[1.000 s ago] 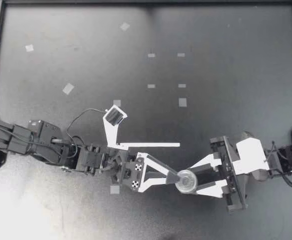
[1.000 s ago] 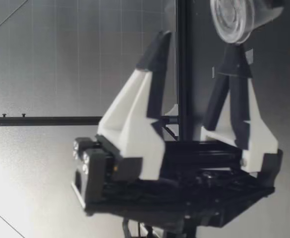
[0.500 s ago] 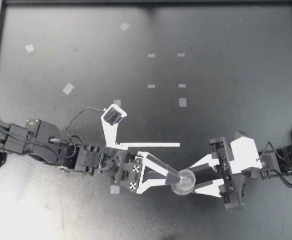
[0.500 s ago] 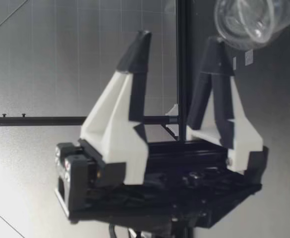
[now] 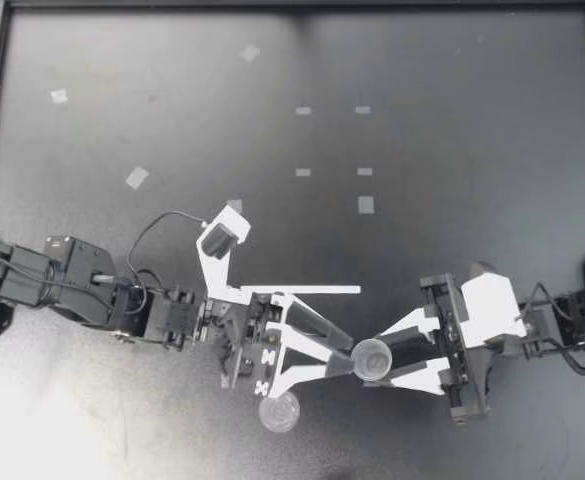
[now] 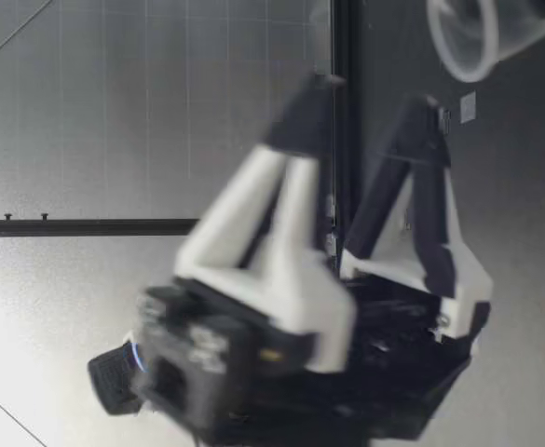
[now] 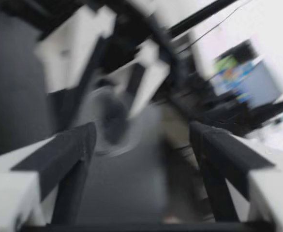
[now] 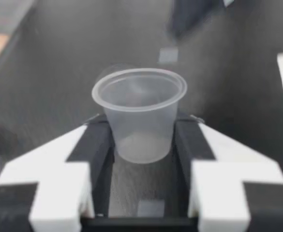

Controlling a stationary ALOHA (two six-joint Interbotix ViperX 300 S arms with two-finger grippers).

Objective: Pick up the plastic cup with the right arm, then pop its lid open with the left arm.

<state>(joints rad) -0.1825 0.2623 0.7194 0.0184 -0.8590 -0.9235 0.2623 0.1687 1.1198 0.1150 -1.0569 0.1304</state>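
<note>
Clear plastic cup [image 5: 373, 357] sits just above the worktop [image 5: 452, 150], near its front edge. It is pinched low on its wall between the fingers of the right gripper [image 5: 365, 366], which are closed on it from both sides; the right wrist view [image 8: 139, 113] shows it upright, mouth up. The left gripper [image 5: 348, 355] has its fingers spread and empty, with their tips just beside the cup.

The cup is thin, smooth, translucent and tapered with a rolled rim, so it likely flexes easily. A harder squeeze could buckle it, and a light one could let the slick taper slide out. A nudge from the nearby left fingers could tip it in the grasp.

The cup's clear round lid lies just beside the left gripper, and a sweep of that arm could send it skidding over the dark matte worktop, dotted with pale tape squares [image 5: 366, 204].
</note>
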